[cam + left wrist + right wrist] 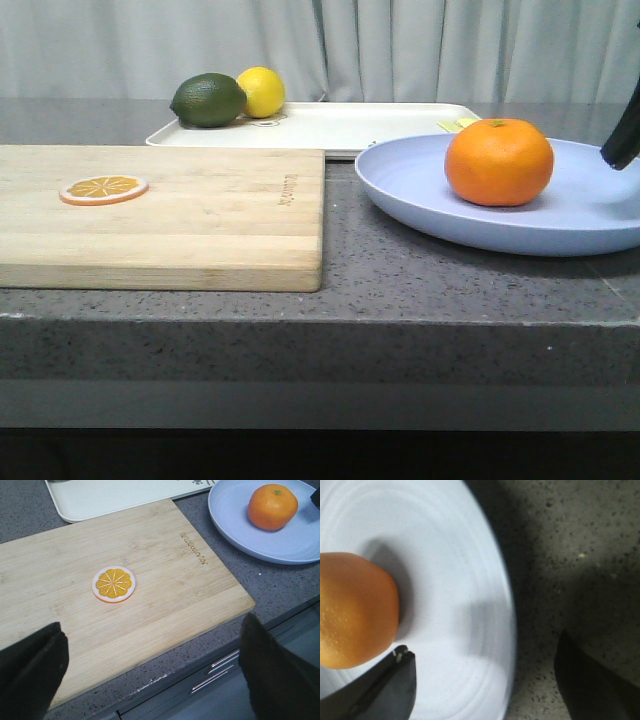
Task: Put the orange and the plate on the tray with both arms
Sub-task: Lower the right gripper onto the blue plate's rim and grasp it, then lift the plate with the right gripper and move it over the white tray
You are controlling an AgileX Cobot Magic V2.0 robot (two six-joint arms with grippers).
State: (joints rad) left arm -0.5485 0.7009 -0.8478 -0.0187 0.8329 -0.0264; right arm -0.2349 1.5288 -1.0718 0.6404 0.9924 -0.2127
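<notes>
The orange (499,161) sits on the lavender-blue plate (420,190), which rests on the counter at the right, in front of the off-white tray (340,125). My right gripper (485,680) is open and straddles the plate's right rim (507,610), with one finger over the plate beside the orange (355,610) and the other over the counter. One of its fingers (622,135) shows at the right edge of the front view. My left gripper (150,675) is open and empty above the cutting board's front edge. The orange (272,506), plate (235,520) and tray (115,495) show in its view.
A wooden cutting board (200,215) lies at the left with an orange slice (104,188) on it. A green avocado (208,100) and a yellow lemon (261,91) sit on the tray's left end. The counter's front edge (320,320) is near.
</notes>
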